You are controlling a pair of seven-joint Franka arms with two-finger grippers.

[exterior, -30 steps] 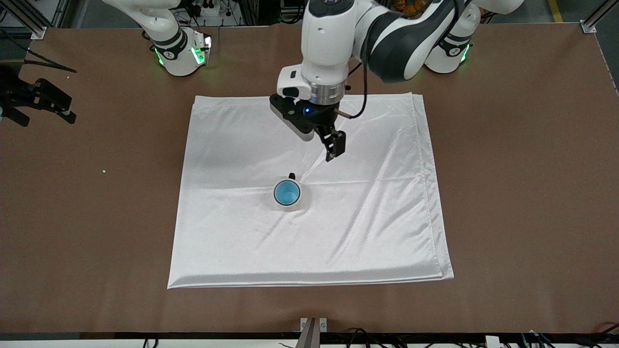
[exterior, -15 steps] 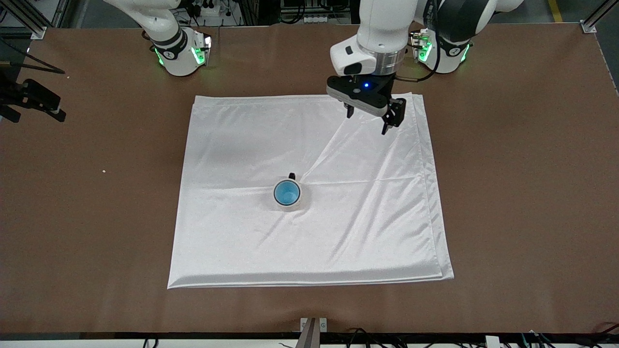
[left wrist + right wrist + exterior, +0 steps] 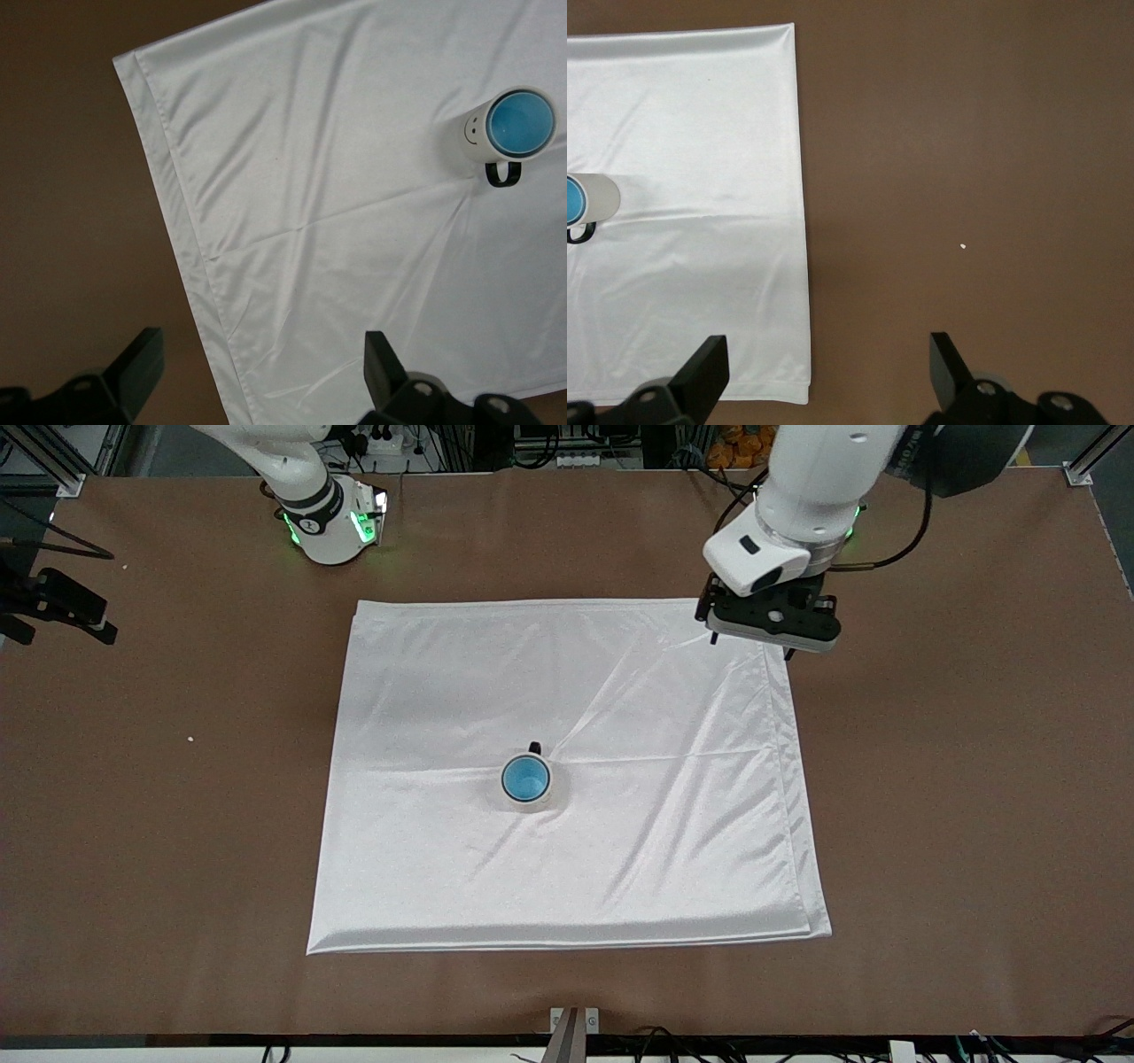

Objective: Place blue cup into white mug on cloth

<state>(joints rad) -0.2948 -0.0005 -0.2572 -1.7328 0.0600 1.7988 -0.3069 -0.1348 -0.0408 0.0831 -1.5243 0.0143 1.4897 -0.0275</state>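
Note:
The blue cup [image 3: 525, 779] stands upright inside the white mug [image 3: 534, 803] near the middle of the cloth [image 3: 620, 850]. The mug's black handle [image 3: 534, 747] points toward the robots' bases. My left gripper [image 3: 751, 645] is open and empty, up over the cloth's corner nearest the left arm's base. In the left wrist view the cup [image 3: 521, 124] sits in the mug [image 3: 472, 133], well away from the gripper [image 3: 261, 345]. My right gripper [image 3: 62, 624] waits, open and empty, over bare table at the right arm's end. The right wrist view shows the gripper [image 3: 826, 347], the mug [image 3: 598, 197] and the cloth [image 3: 682, 133].
Brown table [image 3: 957, 779] surrounds the cloth. A small white crumb [image 3: 190, 738] lies on the table toward the right arm's end; it also shows in the right wrist view [image 3: 963, 246]. A metal bracket [image 3: 574, 1020] sits at the table edge nearest the front camera.
My left gripper has moved away from above the mug toward the left arm's base, to the cloth's corner. The cup stays in the mug. The right gripper has barely shifted.

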